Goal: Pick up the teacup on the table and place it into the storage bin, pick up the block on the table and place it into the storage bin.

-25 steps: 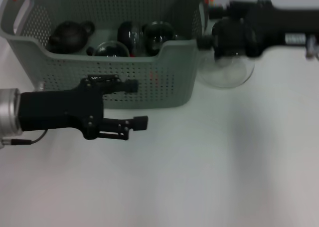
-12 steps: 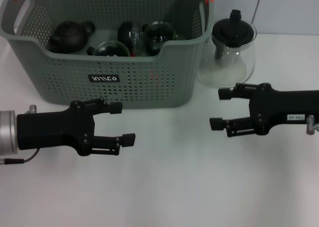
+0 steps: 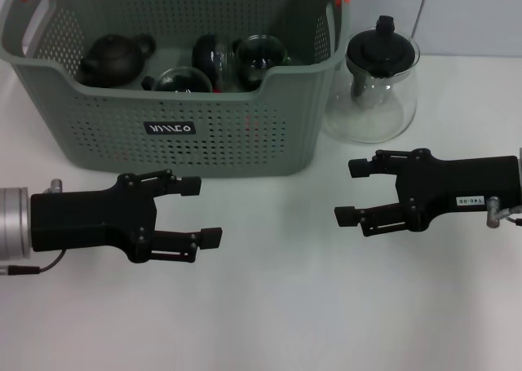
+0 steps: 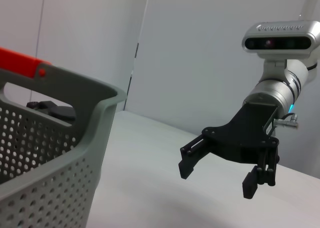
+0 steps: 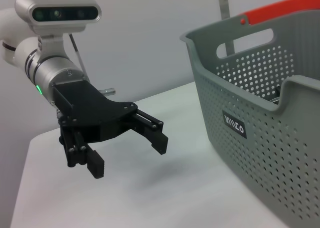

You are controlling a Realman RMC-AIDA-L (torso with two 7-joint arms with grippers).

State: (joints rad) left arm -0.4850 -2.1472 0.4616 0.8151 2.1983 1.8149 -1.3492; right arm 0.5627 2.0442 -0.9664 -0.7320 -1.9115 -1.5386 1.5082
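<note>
Both my jaws stand wide and empty: left gripper (image 3: 196, 210), right gripper (image 3: 352, 192), low over the table (image 3: 269, 306) before the storage bin (image 3: 175, 130). Cups (image 3: 259, 59) already lie inside (glassy, probably fragile; grip gently by the rim). No block visible.

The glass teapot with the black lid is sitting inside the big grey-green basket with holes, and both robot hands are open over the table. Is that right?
Not quite. The glass teapot with the black lid stands on the white table beside the grey-green perforated basket, on the robot's right, not inside it; the head view shows this. The rest holds: the left gripper and right gripper are both open over the table.
</note>
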